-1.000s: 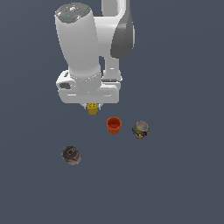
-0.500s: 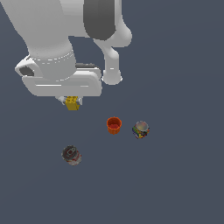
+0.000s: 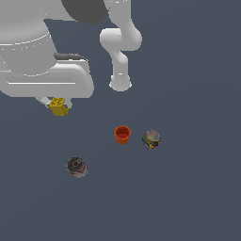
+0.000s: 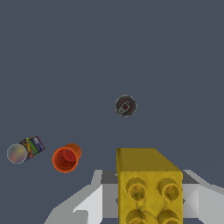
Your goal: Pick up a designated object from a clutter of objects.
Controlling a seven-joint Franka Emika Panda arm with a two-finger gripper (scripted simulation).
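Note:
My gripper is shut on the tiny yellow studded brick and holds it high above the floor, at the exterior view's left. In the wrist view the brick sits between my grey fingers, studs facing the camera. The rest of the clutter lies on the floor below: a small orange-red cup, a multicoloured can upright beside it, and a dark grey-and-red can apart from them. All three also show in the wrist view: cup, multicoloured can, dark can.
The arm's white base post stands behind the cup. My large white arm body fills the exterior view's upper left and hides the floor behind it.
My gripper has risen and moved toward the exterior view's left with the yellow brick in it. The cup and both cans have not moved.

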